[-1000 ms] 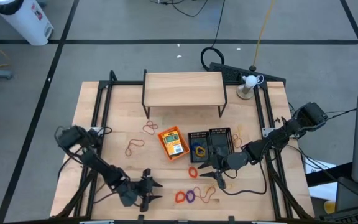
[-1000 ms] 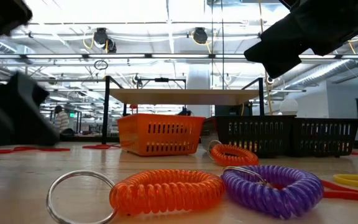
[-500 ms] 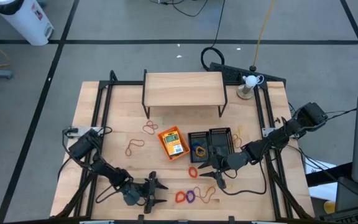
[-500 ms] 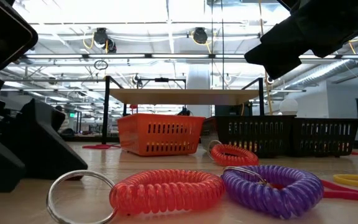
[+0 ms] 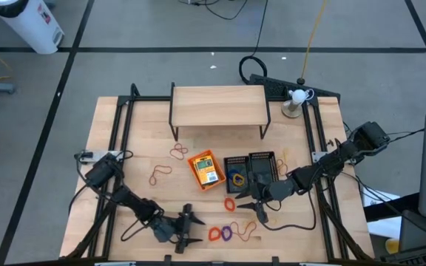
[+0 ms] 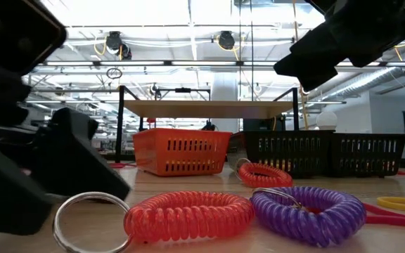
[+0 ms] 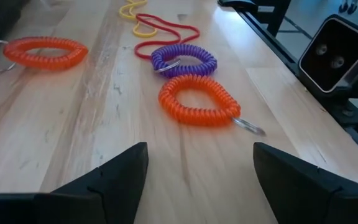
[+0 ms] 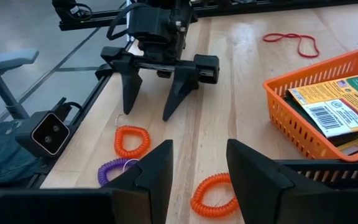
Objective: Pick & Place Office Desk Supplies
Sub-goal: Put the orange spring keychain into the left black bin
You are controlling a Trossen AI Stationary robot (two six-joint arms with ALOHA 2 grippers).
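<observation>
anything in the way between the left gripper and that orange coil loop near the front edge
Nothing visible. The left gripper is open, and only bare table lies between it and the orange coil loop. The purple coil sits just beyond that loop, touching it, not in the path.

No text is legible; the crayon box [image 8: 339,107] shows only a barcode.

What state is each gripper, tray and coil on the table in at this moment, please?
left gripper: jaws open, empty, facing the coils.
right gripper: jaws apart, empty.
orange tray: holds crayon boxes.
orange coil: flat on table, ring attached.
purple coil: flat on table.
</observation>
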